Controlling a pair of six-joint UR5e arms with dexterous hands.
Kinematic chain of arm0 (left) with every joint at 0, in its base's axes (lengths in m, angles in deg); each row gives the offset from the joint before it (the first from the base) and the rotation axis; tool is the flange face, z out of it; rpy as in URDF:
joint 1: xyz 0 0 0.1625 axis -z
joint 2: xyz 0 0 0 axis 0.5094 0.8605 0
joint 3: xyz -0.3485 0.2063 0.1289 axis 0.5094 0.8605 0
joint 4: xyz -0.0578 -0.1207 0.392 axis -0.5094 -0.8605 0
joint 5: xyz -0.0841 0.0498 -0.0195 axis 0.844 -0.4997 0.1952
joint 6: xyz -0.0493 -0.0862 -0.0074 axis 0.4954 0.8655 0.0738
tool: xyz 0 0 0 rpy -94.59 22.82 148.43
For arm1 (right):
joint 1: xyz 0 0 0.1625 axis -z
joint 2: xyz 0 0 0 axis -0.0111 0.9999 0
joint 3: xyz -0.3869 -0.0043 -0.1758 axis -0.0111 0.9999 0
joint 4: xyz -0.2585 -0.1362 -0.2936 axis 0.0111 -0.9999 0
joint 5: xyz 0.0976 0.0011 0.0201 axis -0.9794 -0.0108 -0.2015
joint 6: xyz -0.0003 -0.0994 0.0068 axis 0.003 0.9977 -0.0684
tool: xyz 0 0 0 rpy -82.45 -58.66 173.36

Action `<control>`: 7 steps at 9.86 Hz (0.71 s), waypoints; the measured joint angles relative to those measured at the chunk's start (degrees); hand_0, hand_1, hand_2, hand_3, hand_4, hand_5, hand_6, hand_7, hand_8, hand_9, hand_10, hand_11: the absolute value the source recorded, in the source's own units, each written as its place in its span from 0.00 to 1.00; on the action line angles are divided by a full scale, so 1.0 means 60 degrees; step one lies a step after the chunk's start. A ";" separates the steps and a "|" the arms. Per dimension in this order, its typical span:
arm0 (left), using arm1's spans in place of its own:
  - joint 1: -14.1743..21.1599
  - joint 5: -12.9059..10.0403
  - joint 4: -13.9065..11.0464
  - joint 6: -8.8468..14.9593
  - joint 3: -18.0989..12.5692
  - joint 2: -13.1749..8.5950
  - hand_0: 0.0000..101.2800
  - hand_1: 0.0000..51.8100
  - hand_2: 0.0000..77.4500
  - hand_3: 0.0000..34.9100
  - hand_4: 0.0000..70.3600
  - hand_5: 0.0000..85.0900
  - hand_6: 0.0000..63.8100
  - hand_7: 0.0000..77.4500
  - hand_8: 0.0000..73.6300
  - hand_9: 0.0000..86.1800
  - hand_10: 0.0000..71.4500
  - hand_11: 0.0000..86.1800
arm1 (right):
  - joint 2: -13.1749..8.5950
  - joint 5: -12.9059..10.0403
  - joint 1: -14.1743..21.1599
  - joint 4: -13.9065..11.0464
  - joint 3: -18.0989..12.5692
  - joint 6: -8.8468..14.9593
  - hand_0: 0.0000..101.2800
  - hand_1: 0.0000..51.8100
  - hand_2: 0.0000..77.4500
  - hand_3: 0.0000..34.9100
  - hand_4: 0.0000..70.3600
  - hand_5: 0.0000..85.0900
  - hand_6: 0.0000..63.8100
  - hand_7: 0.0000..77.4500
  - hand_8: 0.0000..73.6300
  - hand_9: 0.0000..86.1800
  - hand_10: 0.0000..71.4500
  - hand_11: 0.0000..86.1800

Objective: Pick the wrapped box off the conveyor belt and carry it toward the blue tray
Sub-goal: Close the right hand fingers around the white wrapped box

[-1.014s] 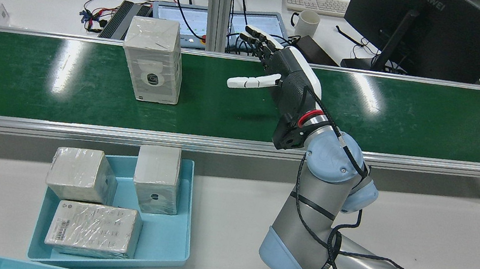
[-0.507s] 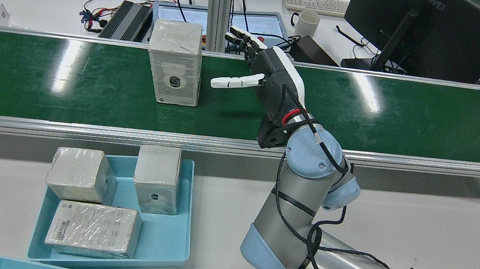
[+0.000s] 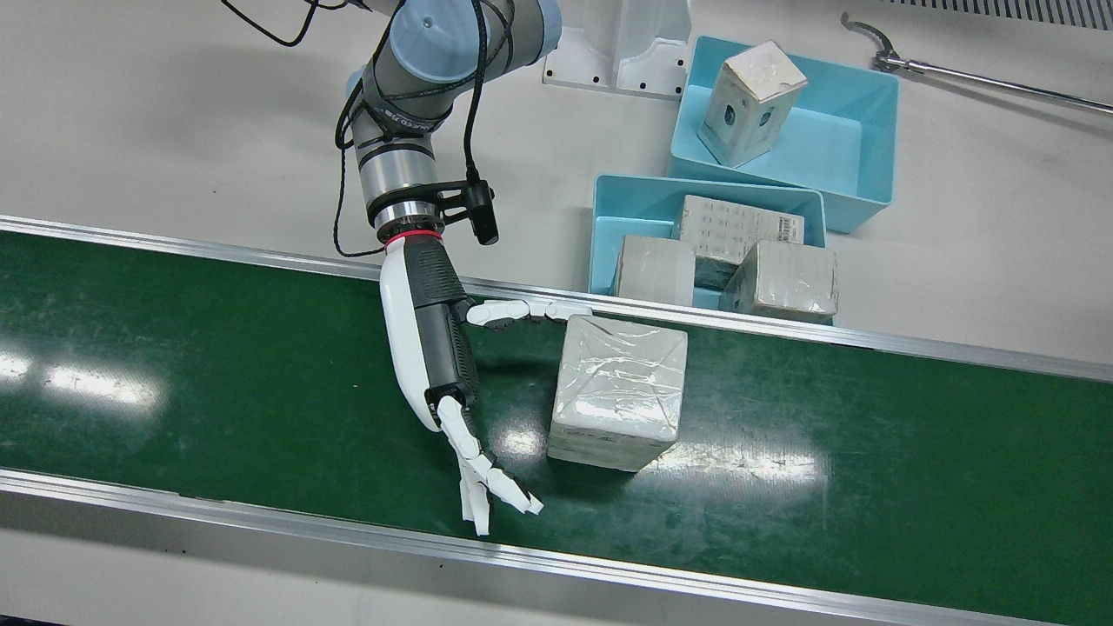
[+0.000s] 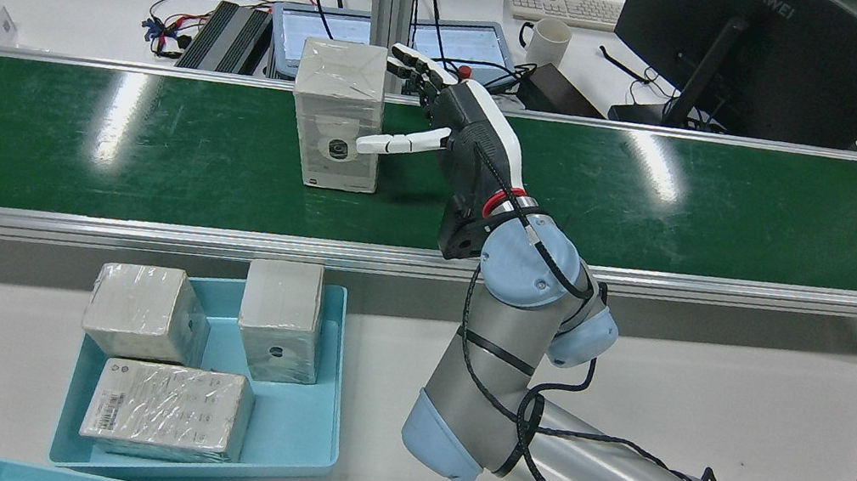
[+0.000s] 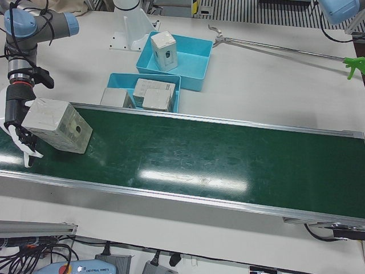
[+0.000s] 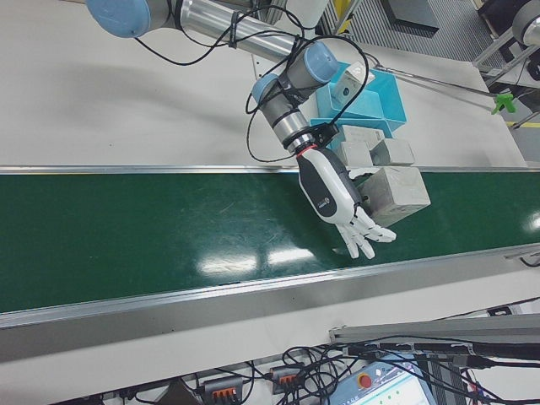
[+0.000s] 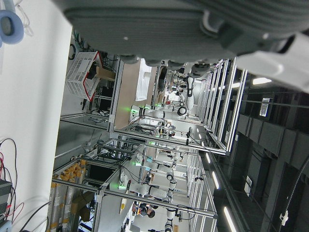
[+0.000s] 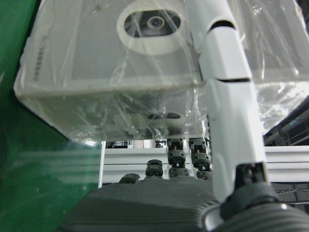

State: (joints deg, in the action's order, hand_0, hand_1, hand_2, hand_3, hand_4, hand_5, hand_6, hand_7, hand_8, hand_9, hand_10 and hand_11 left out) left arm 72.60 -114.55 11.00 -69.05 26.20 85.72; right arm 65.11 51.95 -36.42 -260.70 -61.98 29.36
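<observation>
The wrapped box (image 3: 617,391) stands upright on the green conveyor belt (image 3: 217,374), grey-white under clear film, with a round camera print on its side (image 4: 338,114). My right hand (image 3: 435,348) is open right beside it, palm toward the box. Its thumb (image 4: 397,143) reaches across the box face nearest the robot, and its fingers (image 3: 487,496) spread past the far side. The right hand view shows the box (image 8: 120,72) close up with the thumb (image 8: 227,96) lying over it. The left hand view shows a grey underside of my left hand (image 7: 183,24) and the lab beyond.
A blue tray (image 4: 317,429) with three wrapped boxes lies on the white table just below the belt's rail. A second blue tray (image 3: 869,96) behind it holds one box. A monitor, keyboard and mug stand beyond the belt.
The box has travelled right along the belt while my right hand moved left to meet it. The thumb now overlaps the box's near face.
</observation>
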 joint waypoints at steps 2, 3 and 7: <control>0.0000 0.0000 0.0000 0.0000 0.0000 0.0000 0.00 0.00 0.01 0.00 0.00 0.01 0.01 0.01 0.01 0.00 0.01 0.01 | -0.0138 -0.0125 0.0096 0.0015 0.0178 0.0046 0.53 0.43 0.17 0.01 0.19 0.21 0.13 0.28 0.07 0.08 0.00 0.01; 0.0000 0.0000 0.0000 0.0000 0.0000 0.0000 0.00 0.00 0.01 0.00 0.00 0.01 0.01 0.01 0.01 0.00 0.01 0.01 | -0.0228 -0.0146 0.0118 0.0019 0.0294 0.0051 0.55 0.43 0.20 0.00 0.21 0.25 0.16 0.34 0.09 0.11 0.00 0.01; 0.0000 0.0000 0.0000 0.0000 0.0000 0.0000 0.00 0.00 0.01 0.00 0.00 0.01 0.00 0.01 0.01 0.01 0.01 0.01 | -0.0301 -0.0179 0.0132 0.0008 0.0218 0.0028 0.68 0.47 0.31 0.02 0.42 0.36 0.32 0.49 0.24 0.31 0.12 0.01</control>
State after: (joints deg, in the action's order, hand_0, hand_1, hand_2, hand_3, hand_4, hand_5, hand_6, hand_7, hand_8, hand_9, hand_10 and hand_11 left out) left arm 72.60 -114.55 11.00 -69.05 26.20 85.72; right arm 63.30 50.88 -35.62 -260.66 -60.68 29.52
